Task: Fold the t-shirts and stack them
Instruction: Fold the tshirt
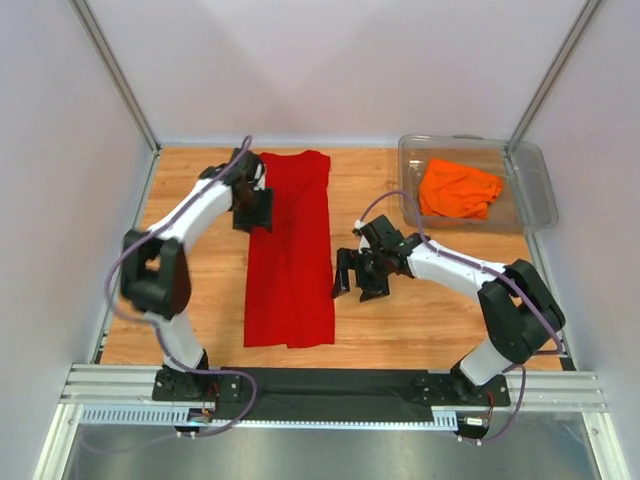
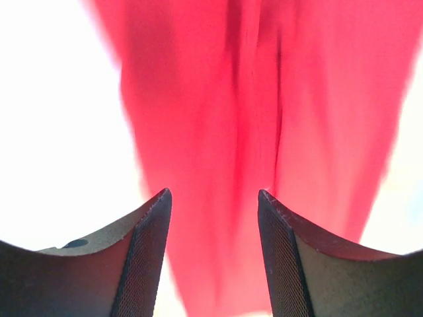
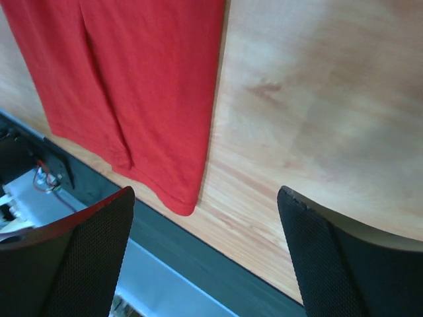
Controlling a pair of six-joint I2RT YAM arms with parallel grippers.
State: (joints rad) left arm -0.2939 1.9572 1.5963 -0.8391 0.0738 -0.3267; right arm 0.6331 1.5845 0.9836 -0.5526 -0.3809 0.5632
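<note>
Top external: the red t-shirt [image 1: 290, 250] is laid near-to-far between the left gripper [image 1: 254, 211] (parted, seemingly empty) at its far-left edge and the right gripper [image 1: 358, 282], spread wide, beside it.

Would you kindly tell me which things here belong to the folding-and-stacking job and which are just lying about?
Belong to the job:
- red t-shirt, laid out long on the table
- orange t-shirt, crumpled in the bin

Just there:
- clear plastic bin, holding the orange one
- wooden table
</note>
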